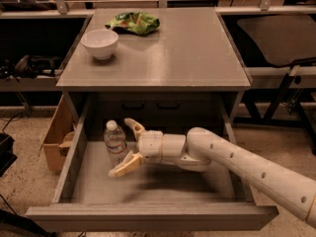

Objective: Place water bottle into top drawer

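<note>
I see the top drawer [148,216] pulled wide open below the grey cabinet [187,53]; the water bottle [114,141] stands upright inside the drawer, in its back left part, white cap up. My gripper [120,147] is inside the drawer too, just right of the bottle, reaching in from the drawer's right side on the pale arm [237,167]. Its fingers [127,164] are spread apart, one toward the drawer's back and one toward its front, with the bottle in the gap between them; they are not clamped on it, though I cannot tell whether the front finger touches the base.

The arm crosses over the drawer's right wall and covers much of its floor on that side; the left wall is close beside the bottle. Above the drawer, on the cabinet top, sit a white bowl [99,42] and a crumpled green snack bag [134,22]; a brown cardboard box [53,137] stands on the floor just left of the drawer.
</note>
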Robot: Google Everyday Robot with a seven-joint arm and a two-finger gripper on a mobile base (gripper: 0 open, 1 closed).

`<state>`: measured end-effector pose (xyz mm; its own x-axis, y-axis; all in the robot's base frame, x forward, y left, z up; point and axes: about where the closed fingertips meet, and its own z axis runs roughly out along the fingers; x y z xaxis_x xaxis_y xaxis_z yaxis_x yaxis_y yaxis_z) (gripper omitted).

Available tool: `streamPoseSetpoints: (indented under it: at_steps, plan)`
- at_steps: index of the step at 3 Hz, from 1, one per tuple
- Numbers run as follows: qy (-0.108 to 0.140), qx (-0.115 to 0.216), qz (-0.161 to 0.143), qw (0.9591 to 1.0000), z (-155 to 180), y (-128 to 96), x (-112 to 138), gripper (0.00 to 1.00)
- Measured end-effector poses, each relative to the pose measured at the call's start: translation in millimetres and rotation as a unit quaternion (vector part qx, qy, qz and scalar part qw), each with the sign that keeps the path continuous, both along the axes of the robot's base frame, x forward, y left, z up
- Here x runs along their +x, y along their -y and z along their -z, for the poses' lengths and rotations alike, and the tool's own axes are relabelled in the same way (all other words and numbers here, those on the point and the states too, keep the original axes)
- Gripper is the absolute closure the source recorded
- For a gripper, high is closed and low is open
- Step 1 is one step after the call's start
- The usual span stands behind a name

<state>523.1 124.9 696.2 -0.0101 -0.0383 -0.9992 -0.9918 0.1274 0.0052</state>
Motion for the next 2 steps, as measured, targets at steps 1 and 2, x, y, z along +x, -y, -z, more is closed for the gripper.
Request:
streamPoseSetpoints:
  at_steps: [1, 2]
  plan:
    - [0.007, 0.004, 0.002, 1.0000, -11.6, 9.8, 3.2, 0.00]
    - [0.016, -0.011, -0.002, 0.9998, -34.7, 33.1, 21.1, 0.00]
